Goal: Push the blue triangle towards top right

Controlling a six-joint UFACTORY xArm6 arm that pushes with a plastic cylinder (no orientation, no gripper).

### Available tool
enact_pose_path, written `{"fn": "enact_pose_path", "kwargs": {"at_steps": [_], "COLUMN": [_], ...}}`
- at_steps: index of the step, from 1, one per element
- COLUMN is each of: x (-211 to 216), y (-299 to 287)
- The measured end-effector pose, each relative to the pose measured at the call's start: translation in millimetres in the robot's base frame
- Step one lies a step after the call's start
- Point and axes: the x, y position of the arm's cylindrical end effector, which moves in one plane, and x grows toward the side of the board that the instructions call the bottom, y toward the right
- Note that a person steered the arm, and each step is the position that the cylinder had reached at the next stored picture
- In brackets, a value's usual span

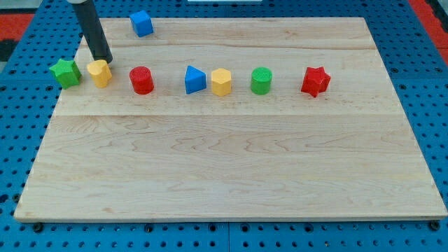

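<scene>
The blue triangle (pixel 194 80) sits in the upper middle of the wooden board (pixel 231 168), touching or almost touching a yellow hexagon block (pixel 221 82) on its right. My tip (pixel 105 60) is far to the view's left of the triangle, just above a yellow block (pixel 100 73) at the board's upper left. A red cylinder (pixel 141 80) lies between my tip and the triangle.
A green star (pixel 65 72) sits at the left edge next to the yellow block. A blue cube (pixel 141 23) lies at the top edge. A green cylinder (pixel 261 80) and a red star (pixel 315 81) continue the row to the right.
</scene>
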Motion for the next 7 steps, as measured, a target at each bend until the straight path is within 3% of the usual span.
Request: {"fn": "enact_pose_path", "kwargs": {"at_steps": [1,2,3,4,6,7], "x": [9,-59,-91,-130,-131,-131], "y": [0,24,140,147,62,-28]}}
